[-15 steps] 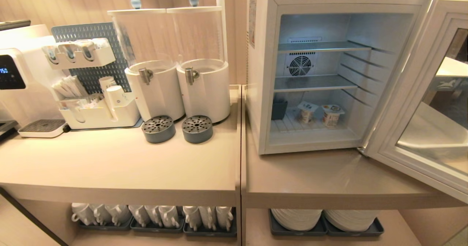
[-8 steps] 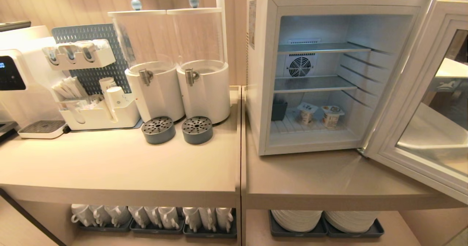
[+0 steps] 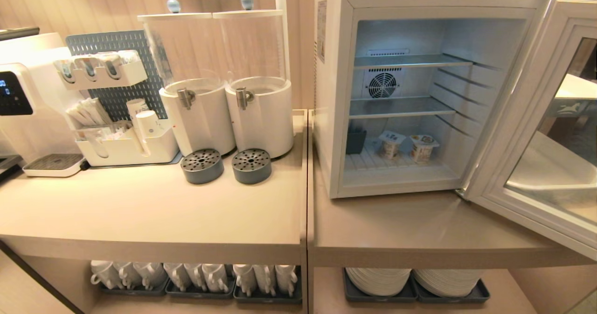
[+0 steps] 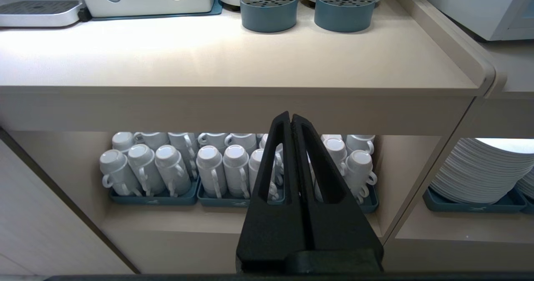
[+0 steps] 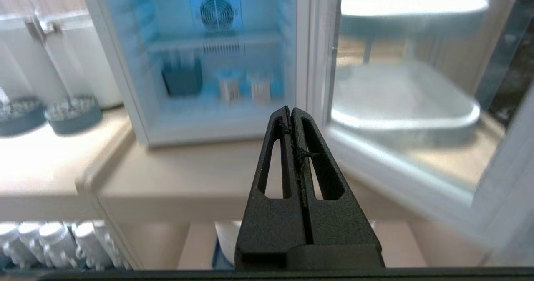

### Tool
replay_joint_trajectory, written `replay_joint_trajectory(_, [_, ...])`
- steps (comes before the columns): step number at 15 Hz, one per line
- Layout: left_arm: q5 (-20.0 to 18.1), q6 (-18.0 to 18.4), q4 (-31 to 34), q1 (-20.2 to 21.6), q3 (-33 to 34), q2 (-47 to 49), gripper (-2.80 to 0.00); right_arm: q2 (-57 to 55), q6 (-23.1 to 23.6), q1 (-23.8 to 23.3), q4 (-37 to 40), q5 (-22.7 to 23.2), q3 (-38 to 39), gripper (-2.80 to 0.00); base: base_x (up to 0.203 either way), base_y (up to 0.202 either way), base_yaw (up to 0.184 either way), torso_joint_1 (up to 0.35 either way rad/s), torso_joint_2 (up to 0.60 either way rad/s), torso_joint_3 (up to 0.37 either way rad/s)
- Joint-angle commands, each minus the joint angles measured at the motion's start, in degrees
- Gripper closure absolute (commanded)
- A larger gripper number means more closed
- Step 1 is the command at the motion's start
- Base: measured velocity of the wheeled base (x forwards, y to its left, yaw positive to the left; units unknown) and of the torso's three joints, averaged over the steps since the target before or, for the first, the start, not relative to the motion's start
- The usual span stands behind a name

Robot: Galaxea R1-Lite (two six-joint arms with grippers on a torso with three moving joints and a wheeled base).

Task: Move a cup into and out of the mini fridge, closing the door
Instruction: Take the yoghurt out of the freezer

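Fridge door wide open, both grippers empty and pinched closed

Going left to right: the left gripper point(image 4: 290, 118) has its jaws pressed together on nothing, sitting low in front of the counter point(image 3: 154, 211), with the rows of upside-down mugs point(image 4: 217, 168) on the shelf just past its tips. The right gripper point(image 5: 290, 112) is the same deal, jaws tight together, empty, pointing at the mini fridge point(image 3: 336, 94), well short of it. Two little cups point(image 3: 410, 146) sit on the fridge floor straight ahead of those jaws, and the door point(image 3: 536, 132) hangs open off to their right.
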State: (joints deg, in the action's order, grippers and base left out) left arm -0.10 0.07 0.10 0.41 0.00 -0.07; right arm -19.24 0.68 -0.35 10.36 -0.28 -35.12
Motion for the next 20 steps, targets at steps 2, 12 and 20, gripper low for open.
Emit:
replay_joint_trajectory(2, [0.0,0.0,0.0,0.0,0.1,0.0,0.0,-26.1,0.5,0.0,-2.7,0.3,-9.3,0.0,0.0,0.0,0.0,0.0,0.0,0.0])
replay_joint_trajectory(12, [0.0,0.0,0.0,0.0,0.1,0.0,0.0,-89.4,5.6,0.9,-57.3,3.9,-6.8,0.0,0.0,0.0,0.0,0.0,0.0,0.0])
replay_joint_trajectory(20, [0.0,0.0,0.1,0.0,0.1,0.0,0.0,-110.5,6.4,5.1,-82.0,-6.1,-12.2,-2.8,0.0,0.0,0.0,0.0,0.0,0.0])
